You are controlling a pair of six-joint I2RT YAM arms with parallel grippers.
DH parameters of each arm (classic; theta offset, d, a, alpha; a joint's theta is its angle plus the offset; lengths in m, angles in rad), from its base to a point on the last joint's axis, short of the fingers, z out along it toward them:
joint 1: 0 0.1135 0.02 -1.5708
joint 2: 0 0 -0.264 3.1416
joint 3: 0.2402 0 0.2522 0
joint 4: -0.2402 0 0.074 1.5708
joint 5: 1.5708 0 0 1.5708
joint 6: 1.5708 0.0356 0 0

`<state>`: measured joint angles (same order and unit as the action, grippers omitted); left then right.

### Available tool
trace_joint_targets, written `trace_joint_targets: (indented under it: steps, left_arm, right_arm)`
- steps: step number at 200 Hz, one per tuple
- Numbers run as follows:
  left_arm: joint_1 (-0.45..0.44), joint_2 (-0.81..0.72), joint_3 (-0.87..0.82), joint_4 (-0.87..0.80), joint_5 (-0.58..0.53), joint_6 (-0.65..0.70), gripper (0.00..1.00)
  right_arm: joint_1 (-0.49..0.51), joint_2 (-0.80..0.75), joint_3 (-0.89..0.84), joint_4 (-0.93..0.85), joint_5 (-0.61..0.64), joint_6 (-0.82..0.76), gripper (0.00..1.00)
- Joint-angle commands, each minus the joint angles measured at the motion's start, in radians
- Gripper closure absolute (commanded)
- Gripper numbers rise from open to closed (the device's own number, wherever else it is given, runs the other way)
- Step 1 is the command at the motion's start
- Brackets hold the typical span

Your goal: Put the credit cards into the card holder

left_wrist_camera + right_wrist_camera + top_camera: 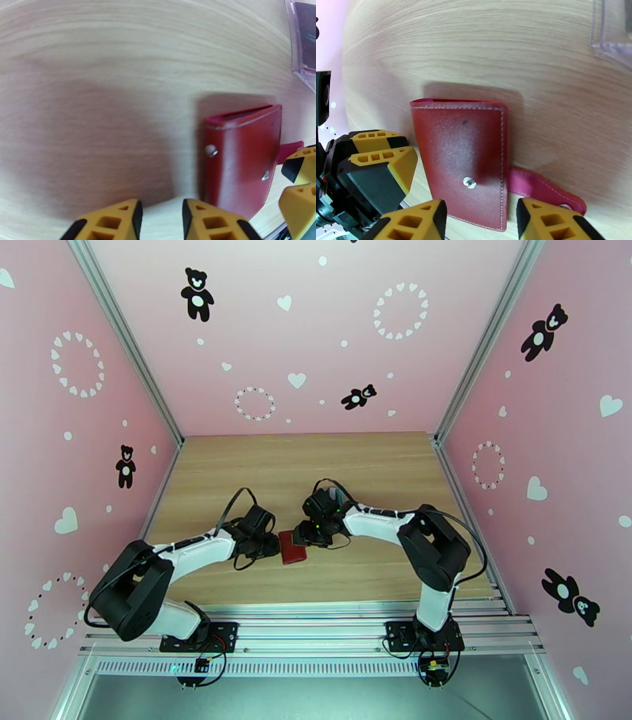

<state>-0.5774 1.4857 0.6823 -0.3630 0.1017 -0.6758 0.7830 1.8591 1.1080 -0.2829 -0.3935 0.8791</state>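
we see the dark-red card holder lying shut on the table between both arms, its snap tab sticking out loose. our right pincer stands spread at its edge, pinching nothing. our left pincer hangs just beside it, slightly parted and empty.

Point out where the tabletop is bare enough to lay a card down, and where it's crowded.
Bare: the far half of the table, up to the back wall, and the wood ahead of the left pincer. Crowded: the middle, where it and the right pincer flank the card holder, with the clear rack just beyond.
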Motion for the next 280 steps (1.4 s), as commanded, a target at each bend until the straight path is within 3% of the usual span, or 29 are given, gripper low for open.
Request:
trace_joint_targets:
  steps: [1, 78, 143, 280]
  left_arm:
    - [0.004, 0.065, 0.013, 0.043, 0.036, 0.019, 0.64]
    - [0.005, 0.095, 0.041, 0.018, 0.022, 0.022, 0.65]
    - [0.005, 0.094, 0.037, 0.021, 0.018, 0.033, 0.65]
    - [0.007, 0.093, 0.016, 0.031, 0.001, 0.054, 0.66]
  right_arm:
    - [-0.004, 0.038, 0.002, 0.005, -0.004, -0.014, 0.47]
    - [-0.012, 0.06, 0.007, 0.058, -0.035, 0.003, 0.46]
    - [-0.011, 0.062, 0.013, 0.115, -0.085, 0.035, 0.51]
    - [0.008, -0.069, 0.037, 0.091, -0.109, 0.07, 0.55]
